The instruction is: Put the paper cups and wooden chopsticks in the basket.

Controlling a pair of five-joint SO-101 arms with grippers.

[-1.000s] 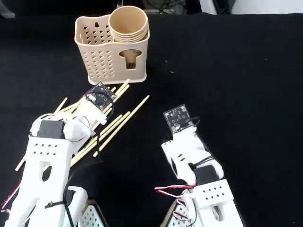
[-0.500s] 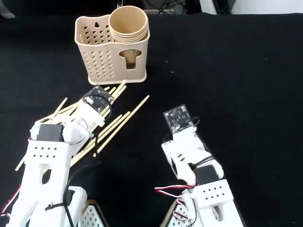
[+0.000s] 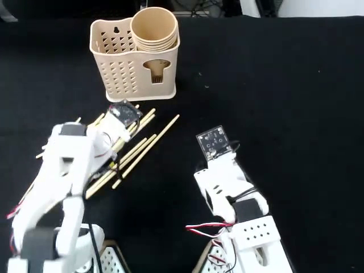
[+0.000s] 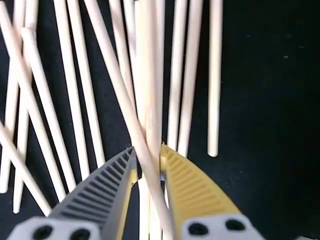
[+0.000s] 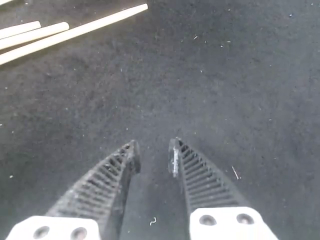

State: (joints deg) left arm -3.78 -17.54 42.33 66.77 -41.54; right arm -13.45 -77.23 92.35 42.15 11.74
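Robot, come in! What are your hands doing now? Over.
Left gripper shut on wooden chopsticks. Right gripper open, holding nothing. Paper cups stacked in basket. Way to basket looks open.

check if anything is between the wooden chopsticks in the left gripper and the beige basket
Nothing visible. The left gripper is shut on pale wooden chopsticks from the pile just in front of the beige perforated plastic basket, bare black cloth between. Stacked tan paper cups fill one compartment; the other looks open.
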